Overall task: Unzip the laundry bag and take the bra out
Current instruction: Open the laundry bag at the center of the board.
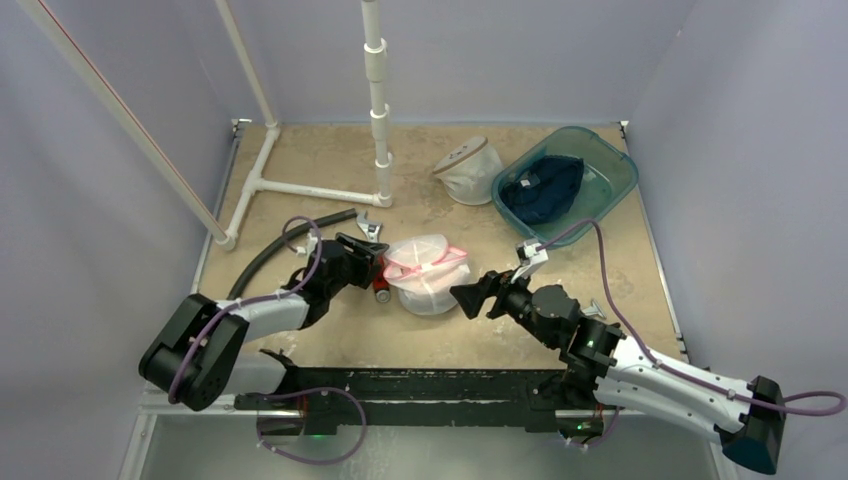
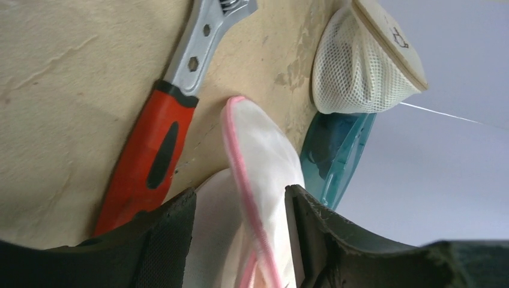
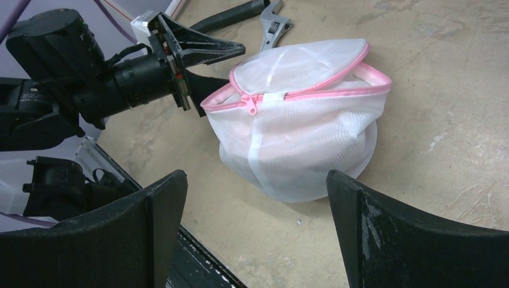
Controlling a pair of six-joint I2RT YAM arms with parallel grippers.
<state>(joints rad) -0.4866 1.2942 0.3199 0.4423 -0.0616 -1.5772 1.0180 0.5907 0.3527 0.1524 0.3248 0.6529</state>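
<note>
**Bag (image 1: 428, 272) rim between left fingers (image 2: 162, 240)**

Mid-desk: white mesh bag, pink zip (image 3: 249, 105) with its edges parted along the top. Between the left fingers: the bag's left, pink-edged rim, mesh filling the gap. Clamped or merely touching, cannot tell. Just right of the bag and apart from it: right fingers (image 3: 150, 222), spread wide, holding nothing. Just left of the bag: red-handled wrench (image 2: 150, 150), flat on the desk (image 1: 330, 160). Far right: second mesh bag (image 1: 468, 172) beside a teal tub (image 1: 612, 160).

Tan tabletop (image 1: 320, 150): pink-zip laundry bag (image 1: 428, 275) ctr, red-handled wrench (image 2: 150, 156) just beside it; 2nd mesh bag (image 1: 468, 172), teal bin (image 1: 608, 170), PVC frame (image 1: 310, 189) at back.
</note>
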